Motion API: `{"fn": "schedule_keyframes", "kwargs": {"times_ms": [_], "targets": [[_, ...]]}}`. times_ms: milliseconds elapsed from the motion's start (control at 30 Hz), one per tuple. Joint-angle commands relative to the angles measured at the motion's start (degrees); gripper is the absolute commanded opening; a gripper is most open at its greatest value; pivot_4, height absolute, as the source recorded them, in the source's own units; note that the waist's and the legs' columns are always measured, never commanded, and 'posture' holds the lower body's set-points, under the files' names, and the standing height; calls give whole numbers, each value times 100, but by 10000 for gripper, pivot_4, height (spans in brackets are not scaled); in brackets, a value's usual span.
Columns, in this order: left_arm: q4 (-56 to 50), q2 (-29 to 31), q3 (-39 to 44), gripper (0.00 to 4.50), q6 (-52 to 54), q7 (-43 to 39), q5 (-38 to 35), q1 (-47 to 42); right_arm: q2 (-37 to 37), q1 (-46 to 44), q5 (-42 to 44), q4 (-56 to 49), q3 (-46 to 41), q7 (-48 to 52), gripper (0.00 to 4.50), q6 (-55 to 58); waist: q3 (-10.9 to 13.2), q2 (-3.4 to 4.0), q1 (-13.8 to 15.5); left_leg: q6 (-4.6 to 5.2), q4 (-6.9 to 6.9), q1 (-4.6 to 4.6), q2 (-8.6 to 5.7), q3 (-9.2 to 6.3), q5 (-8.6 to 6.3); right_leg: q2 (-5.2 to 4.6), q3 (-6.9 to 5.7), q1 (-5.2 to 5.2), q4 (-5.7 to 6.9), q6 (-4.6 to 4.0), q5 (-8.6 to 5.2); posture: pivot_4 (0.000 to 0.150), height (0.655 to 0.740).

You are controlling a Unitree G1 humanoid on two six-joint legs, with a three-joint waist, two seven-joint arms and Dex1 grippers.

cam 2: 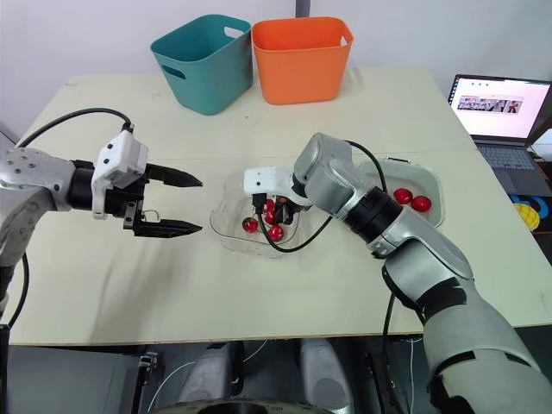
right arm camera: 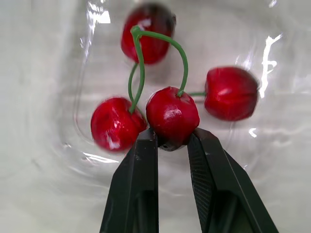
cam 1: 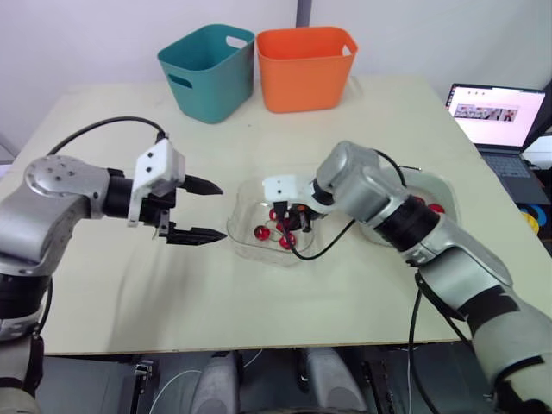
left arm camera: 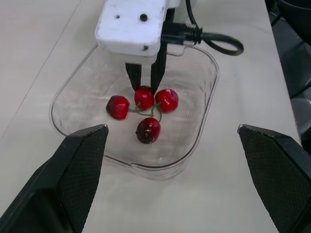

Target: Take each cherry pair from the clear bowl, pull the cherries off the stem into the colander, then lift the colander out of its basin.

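Observation:
The clear bowl (cam 1: 252,226) sits mid-table with two cherry pairs in it, their green stems (right arm camera: 138,73) crossing. My right gripper (right arm camera: 172,138) reaches down into the bowl and is shut on one cherry (right arm camera: 172,115); the other three cherries lie around it. Just left of the bowl, my left gripper (cam 1: 194,210) hovers wide open and holds nothing. The white colander (cam 2: 424,177) in its basin stands to the right, partly behind my right arm, and holds two red cherries (cam 2: 410,199).
A teal bin (cam 1: 210,71) and an orange bin (cam 1: 304,67) stand side by side at the table's far edge. An open laptop (cam 1: 498,121) sits off the table's right side. Bare tabletop (cam 1: 129,293) lies in front of the bowl.

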Motion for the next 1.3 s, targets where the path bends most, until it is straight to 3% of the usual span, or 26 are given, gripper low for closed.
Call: {"fn": "schedule_keyframes", "kwargs": {"times_ms": [33, 333, 500, 733, 900, 1267, 1300], "targets": [[102, 51, 91, 45000, -107, -43, 48, -79, -216, -185, 150, -491, -401, 65, 6005, 197, 0, 0, 1, 0, 0, 0, 0, 0, 0, 0, 0, 0, 0, 0, 0, 1500, 7400], [538, -343, 567, 45000, 757, 270, -737, -961, -807, -121, 455, -1300, -1488, -509, 6005, 797, 1, 1, 6, 0, 3, -6, -5, -3, 0, -3, -1, -4, 2, 4, -2, 1500, 7400], [983, -727, 817, 45000, 1003, 595, -1043, -1596, -657, -269, 604, -1543, -2326, -1423, 6005, 1584, 0, 0, 1, 0, 3, -4, -5, -3, 0, -3, 0, -5, 9, 4, -2, 1500, 7400], [2066, -1520, 827, 45000, 88, 1093, -586, -2513, 511, -675, 737, -1919, -3645, -3263, 6005, 3009, 0, 0, 4, -1, 1, -2, -5, -3, 1, -4, 2, -7, 16, 2, 0, 1500, 7400], [2753, -1931, 805, 45000, -477, 1231, -334, -3023, 1101, -731, 831, -2437, -4196, -4234, 6005, 3334, 0, 0, 36, -1, 0, -7, -10, -3, 1, -10, 1, -9, 17, 3, 1, 1500, 7400], [4390, -2604, 612, 45000, -1136, 965, 174, -3971, 1144, -481, 1459, -3215, -4102, -4872, 6005, 3619, 0, 0, 27, 0, -1, -7, -13, -5, 1, -9, 1, -10, 17, 3, 0, 1500, 7400], [4446, -2638, 587, 43306, -1119, 899, 193, -3998, 1136, -473, 1509, -3230, -4098, -4910, 5980, 3633, 0, 0, 16, 0, -2, -7, -13, -5, 1, -10, 1, -10, 17, 3, 1, 1500, 7400]]}}
